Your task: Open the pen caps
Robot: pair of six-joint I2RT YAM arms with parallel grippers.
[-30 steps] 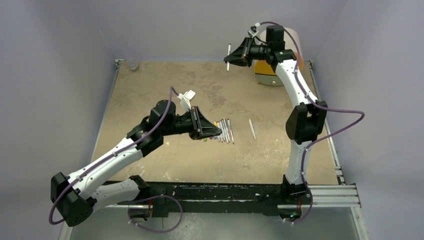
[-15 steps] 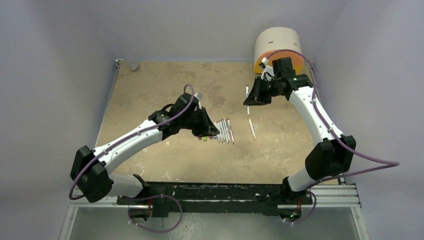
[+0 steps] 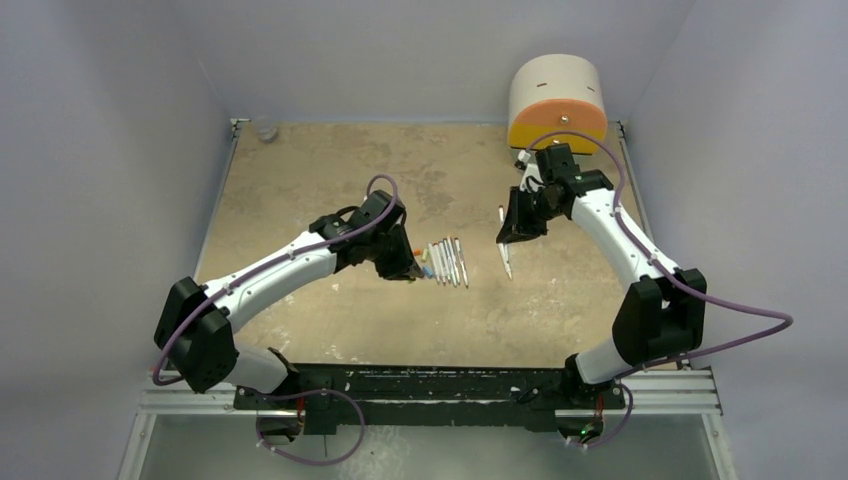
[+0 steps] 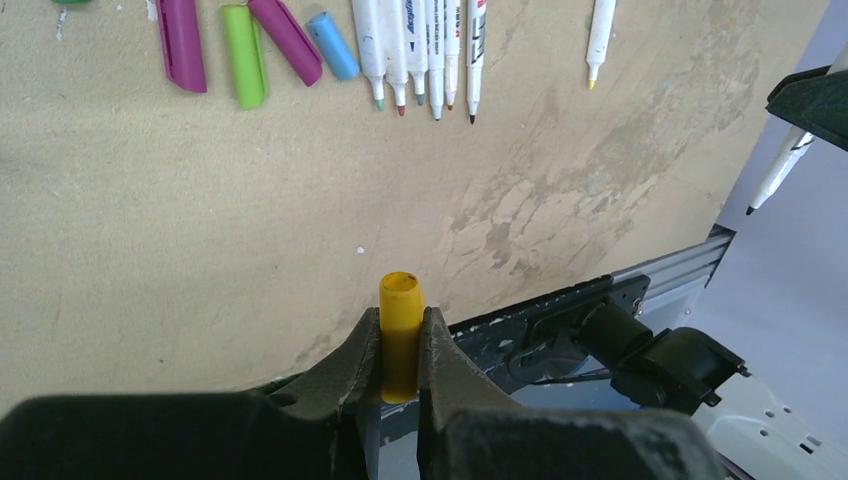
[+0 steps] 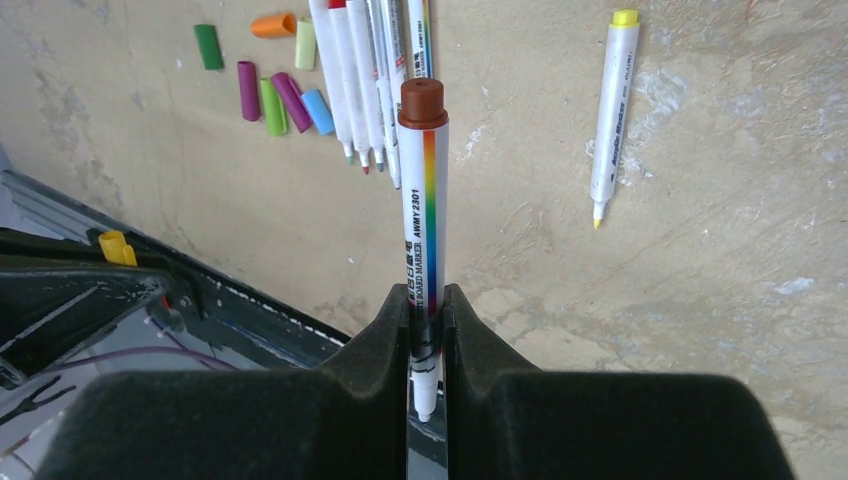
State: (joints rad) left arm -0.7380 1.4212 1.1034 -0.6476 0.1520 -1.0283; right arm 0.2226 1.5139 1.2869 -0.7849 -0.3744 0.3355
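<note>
My left gripper [image 4: 401, 345] clenched on yellow cap [image 4: 401, 300], open end poking past fingertips. Already off, I judge, bound for loose caps [image 4: 243, 55] ahead; right gripper [image 5: 425, 320] pinches uncapped pen [image 5: 424, 200] near nib, likely for pen row [image 5: 352, 80] beyond fingertips.

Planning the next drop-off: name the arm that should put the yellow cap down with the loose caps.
Left. The left fingers pinch the yellow cap, and that arm hovers beside the loose caps. The right fingers are shut on a pen, farther from them.
</note>
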